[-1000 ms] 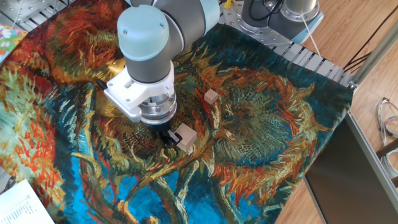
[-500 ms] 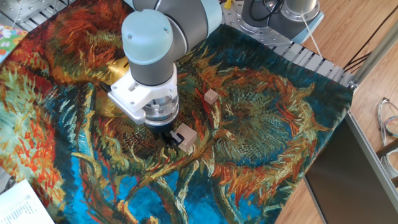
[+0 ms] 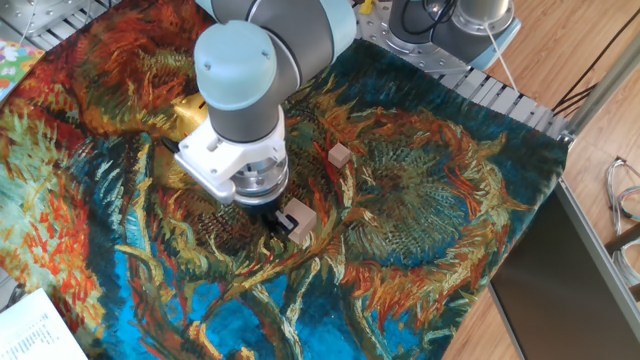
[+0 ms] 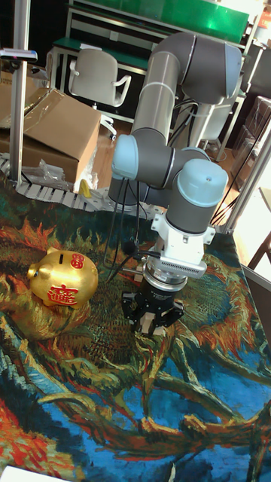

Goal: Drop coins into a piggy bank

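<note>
Fixed view, gripper (image 3: pixel 278 217) at wooden cube (image 3: pixel 299 219)

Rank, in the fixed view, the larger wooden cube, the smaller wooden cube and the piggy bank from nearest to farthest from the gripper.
1. The larger wooden cube: right at the gripper, at its fingers; whether it is gripped is unclear.
2. The smaller wooden cube: up and to the right on the painted cloth.
3. The piggy bank: upper left, mostly hidden behind the arm. Farthest, though not by much over the smaller cube.
</note>
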You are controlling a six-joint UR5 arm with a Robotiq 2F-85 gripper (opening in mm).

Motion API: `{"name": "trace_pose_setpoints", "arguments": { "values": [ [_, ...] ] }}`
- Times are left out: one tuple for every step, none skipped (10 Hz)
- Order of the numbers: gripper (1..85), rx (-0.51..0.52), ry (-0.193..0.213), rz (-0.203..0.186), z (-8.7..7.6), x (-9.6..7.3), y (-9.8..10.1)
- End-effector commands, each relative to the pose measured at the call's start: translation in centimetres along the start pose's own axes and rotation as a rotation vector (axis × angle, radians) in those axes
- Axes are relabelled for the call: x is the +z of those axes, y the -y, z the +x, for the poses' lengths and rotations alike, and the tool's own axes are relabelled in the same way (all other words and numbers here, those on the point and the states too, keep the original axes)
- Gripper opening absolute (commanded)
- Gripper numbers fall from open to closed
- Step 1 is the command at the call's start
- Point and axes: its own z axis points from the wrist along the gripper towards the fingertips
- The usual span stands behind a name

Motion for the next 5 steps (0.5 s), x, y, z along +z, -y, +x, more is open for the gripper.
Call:
{"name": "trace_pose_setpoints", "arguments": {
  "values": [
    [39.3, -0.011, 0.0, -0.009, -0.53, 0.41, -0.23],
    [39.3, -0.016, -0.003, -0.002, -0.5, 0.48, -0.06],
    [39.3, -0.025, -0.007, -0.001, -0.33, 0.3, 0.16],
    [39.3, -0.03, -0.009, -0.004, -0.24, 0.19, 0.12],
    [39.3, -0.048, -0.01, 0.013, -0.22, 0.18, 0.56]
  ]
}}
